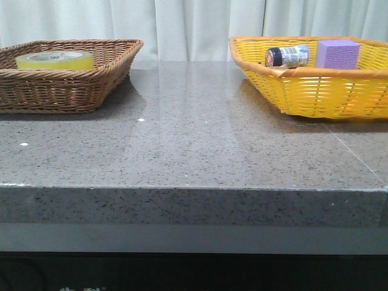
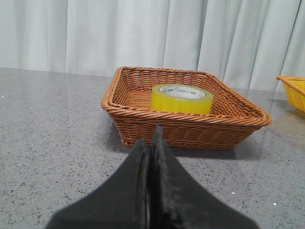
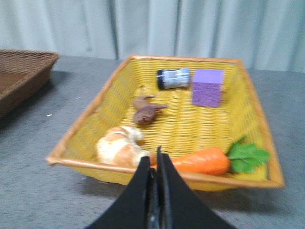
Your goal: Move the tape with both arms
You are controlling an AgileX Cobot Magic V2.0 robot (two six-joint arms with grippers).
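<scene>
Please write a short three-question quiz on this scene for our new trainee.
1. True or false: the tape lies in the brown wicker basket.
2. Which sits beside the purple block in the yellow basket? A) jar B) cup C) spoon
3. Fill in: the left pincer and right pincer are both ____.

Key: 1 true; 2 A, the black-capped jar; 3 shut.
</scene>
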